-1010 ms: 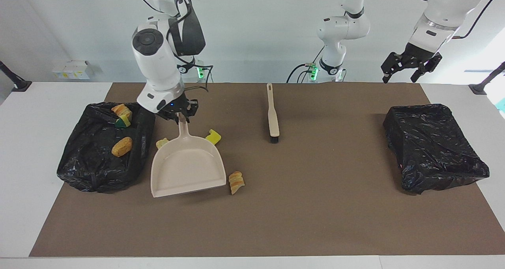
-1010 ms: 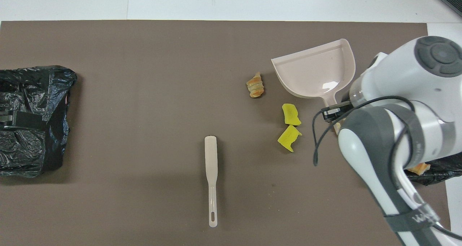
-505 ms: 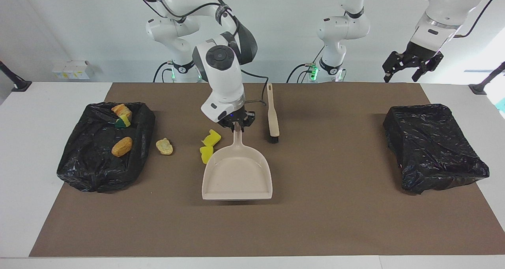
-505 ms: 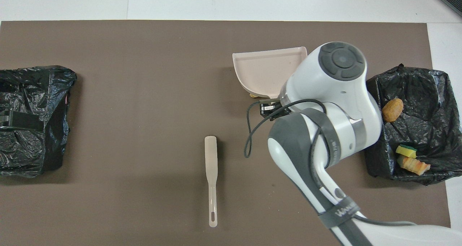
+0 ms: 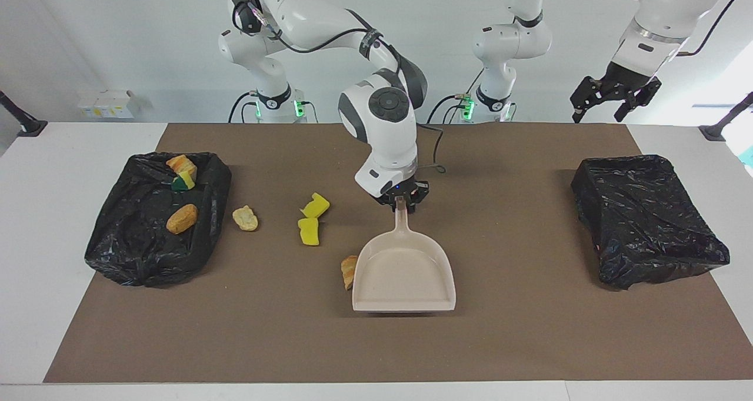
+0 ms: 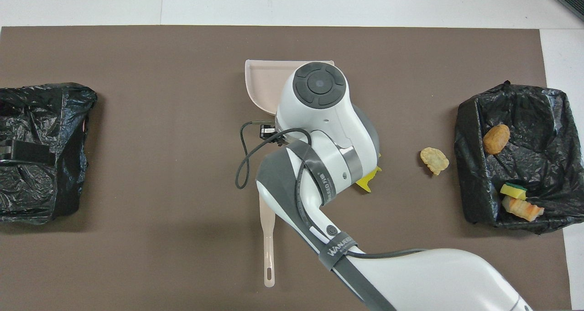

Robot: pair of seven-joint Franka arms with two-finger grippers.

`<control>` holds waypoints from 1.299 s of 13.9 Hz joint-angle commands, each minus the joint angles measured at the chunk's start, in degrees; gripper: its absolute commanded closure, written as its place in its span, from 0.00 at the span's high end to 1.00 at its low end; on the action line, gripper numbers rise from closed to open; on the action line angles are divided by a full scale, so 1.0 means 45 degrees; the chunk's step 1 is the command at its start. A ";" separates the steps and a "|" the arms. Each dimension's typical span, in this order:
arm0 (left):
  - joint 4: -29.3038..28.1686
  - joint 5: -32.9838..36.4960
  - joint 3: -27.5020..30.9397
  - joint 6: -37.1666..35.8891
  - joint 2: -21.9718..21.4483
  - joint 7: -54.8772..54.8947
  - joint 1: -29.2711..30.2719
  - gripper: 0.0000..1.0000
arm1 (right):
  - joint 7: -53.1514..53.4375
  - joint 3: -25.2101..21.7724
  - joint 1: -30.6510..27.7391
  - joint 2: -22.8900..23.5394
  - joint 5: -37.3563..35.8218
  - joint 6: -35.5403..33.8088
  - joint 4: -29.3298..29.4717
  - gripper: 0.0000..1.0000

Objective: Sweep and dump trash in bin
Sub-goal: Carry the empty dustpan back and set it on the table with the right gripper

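Our right hand (image 5: 402, 203) is clamped on the beige plastic dustpan's (image 5: 405, 274) handle mid-table, arm bent steeply down. Left hand (image 5: 612, 98) open, raised over the table's corner. The arm hides most of the brush (image 6: 268, 238). Trash: four scraps on the mat (image 5: 245, 218), three in the black bin (image 5: 117, 242).

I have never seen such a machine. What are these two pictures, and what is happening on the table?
They show two white robot arms at a table with a brown mat. One camera faces the robots; the other looks down from above them. The right gripper is shut on the handle of a beige dustpan. The left gripper waits open, up in the air. Loose trash lies on the mat: two yellow sponge pieces, a bread lump, and another bread piece beside the dustpan. One black bin holds some trash; the other black bin shows none. A brush lies partly hidden.
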 commanded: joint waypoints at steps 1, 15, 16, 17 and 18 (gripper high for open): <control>0.0123 0.0195 -0.0089 -0.0273 -0.0070 0.0021 0.0125 1.00 | 0.0346 0.0128 -0.0037 0.0926 0.0277 0.0398 0.0940 0.00; 0.0143 0.0195 -0.0089 -0.0273 -0.0070 0.0021 0.0144 1.00 | 0.0308 0.0284 -0.0096 0.0559 0.0609 0.0617 -0.0015 1.00; 0.0143 0.0195 -0.0089 -0.0273 -0.0070 0.0021 0.0144 1.00 | 0.0308 0.0265 0.0001 0.0267 0.0570 0.0209 -0.0384 1.00; 0.0143 0.0195 -0.0089 -0.0253 -0.0070 0.0021 0.0144 1.00 | 0.0308 0.0284 0.0176 -0.0045 0.0608 -0.0085 -0.0775 1.00; 0.0143 0.0195 -0.0089 -0.0273 -0.0070 0.0021 0.0144 1.00 | 0.0501 0.0284 0.0294 -0.0377 0.0666 -0.0282 -0.1185 1.00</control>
